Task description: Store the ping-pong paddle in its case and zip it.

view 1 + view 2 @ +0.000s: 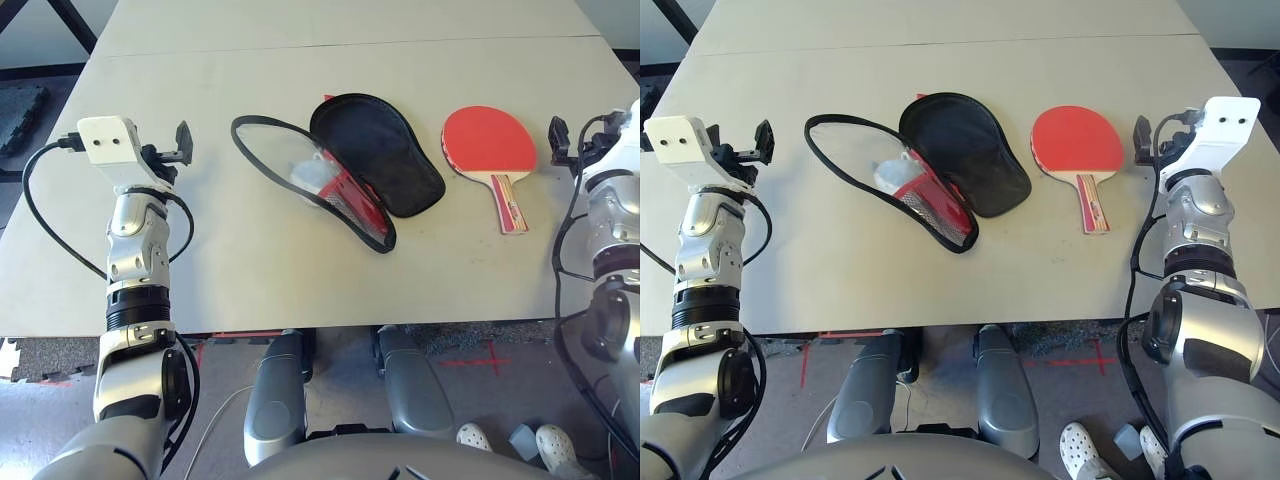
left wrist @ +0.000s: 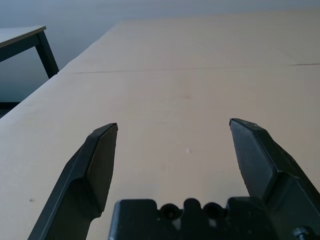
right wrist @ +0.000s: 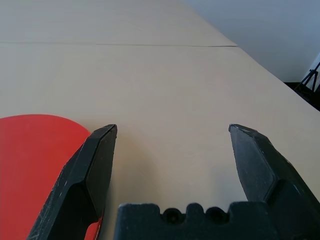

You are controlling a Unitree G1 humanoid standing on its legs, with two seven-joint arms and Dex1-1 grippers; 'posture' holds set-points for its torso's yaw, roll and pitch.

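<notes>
While open mesh-pocketed case (image 1: 995,165) lies flat, round rubber-faced paddle (image 1: 1077,142) rests.

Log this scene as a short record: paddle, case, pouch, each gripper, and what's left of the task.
paddle: ping-pong paddle, red face up, flat on the table, handle toward the robot
case: paddle case, spread open, black lining showing, left of the paddle
pouch: small grey pouch, lying at the case's mesh pocket
left gripper: open, empty, left of the case
right gripper: open, empty, just right of the paddle
task left: paddle into case, then zip
</notes>
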